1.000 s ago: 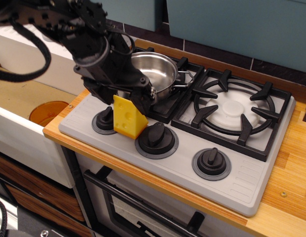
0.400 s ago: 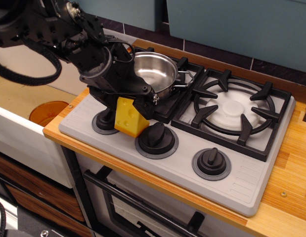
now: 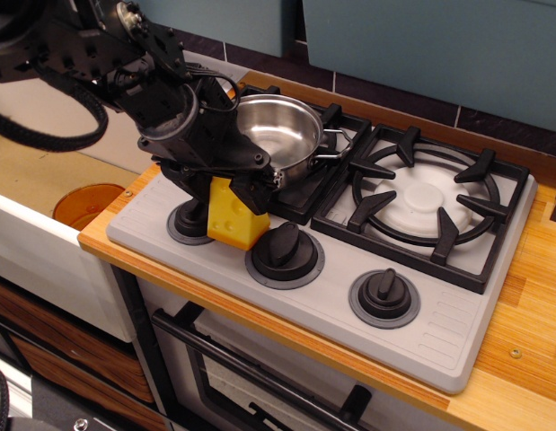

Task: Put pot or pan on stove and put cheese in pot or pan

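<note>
The black gripper (image 3: pixel 231 190) is down at the front left of the cooktop, its fingers pressed onto the top of the cheese (image 3: pixel 234 215) and pinching it. The wedge is bright yellow plastic, Swiss style, with round dimples on its front face and a darker, orange-tinted side face to the right. It stands upright, its lower edge at the grey stove (image 3: pixel 340 292) surface, between the left knob (image 3: pixel 189 220) and the middle knob (image 3: pixel 284 249); whether it actually rests on the surface or hangs just clear, the view does not settle.

Right behind the gripper sits the pot (image 3: pixel 279 135), shallow, round, shiny stainless steel, on the left burner grate (image 3: pixel 304 193), with a thin wire loop handle poking out to the right. Its inside looks bare metal.

Further right, the second grate (image 3: pixel 426 211) rings a white burner disc (image 3: pixel 428 199). The right knob (image 3: pixel 383 292) sits on its grey ring near the front edge.

The cooktop lies on a wooden counter (image 3: pixel 520 359). To the far left, lower down, an orange round object (image 3: pixel 87 203) shows in a white basin. No brand marks, labels or writing can be read anywhere.
</note>
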`<state>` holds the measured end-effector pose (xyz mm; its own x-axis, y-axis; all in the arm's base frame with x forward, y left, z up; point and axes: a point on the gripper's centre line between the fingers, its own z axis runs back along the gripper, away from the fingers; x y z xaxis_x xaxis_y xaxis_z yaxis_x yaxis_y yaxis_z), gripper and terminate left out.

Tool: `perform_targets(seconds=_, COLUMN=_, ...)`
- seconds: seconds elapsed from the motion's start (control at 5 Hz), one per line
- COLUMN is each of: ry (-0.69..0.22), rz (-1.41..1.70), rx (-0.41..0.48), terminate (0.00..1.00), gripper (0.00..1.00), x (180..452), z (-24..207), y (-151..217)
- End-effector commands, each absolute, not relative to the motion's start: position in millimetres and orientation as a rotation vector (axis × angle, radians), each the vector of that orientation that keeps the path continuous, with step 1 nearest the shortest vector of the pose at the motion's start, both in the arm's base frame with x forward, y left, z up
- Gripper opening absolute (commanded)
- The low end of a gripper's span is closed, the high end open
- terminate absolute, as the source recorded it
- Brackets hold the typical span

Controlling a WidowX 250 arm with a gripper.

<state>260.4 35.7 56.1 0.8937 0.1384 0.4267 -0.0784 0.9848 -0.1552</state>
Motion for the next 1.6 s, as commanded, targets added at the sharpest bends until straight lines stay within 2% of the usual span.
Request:
perform_targets(seconds=0.0, ry=-0.447, rz=0.115, rx=-0.115, terminate=0.0, gripper=0.0, x=270.4, z=80.5, y=37.7)
perform_targets(seconds=0.4, ry=-0.38, rz=0.119, rx=-0.099, terminate=0.0, gripper=0.0, x=275.7, z=122.6, y=41.0)
perform_targets(seconds=0.6, ry=-0.358, rz=0.118, rx=-0.105, terminate=0.0, gripper=0.0, x=290.0, z=141.1, y=41.7)
perform_targets(seconds=0.8, ry=-0.369, rz=0.118, rx=-0.115, terminate=0.0, gripper=0.0, x=309.2, z=145.0, y=42.3)
perform_targets(seconds=1.2, ry=-0.4, rz=0.113, rx=-0.166, terminate=0.0, gripper=0.0, x=341.4, z=128.9, y=42.2)
perform_targets(seconds=1.4, ry=-0.389, rz=0.103, rx=-0.182, terminate=0.0, gripper=1.0, x=345.5, z=134.7, y=44.7)
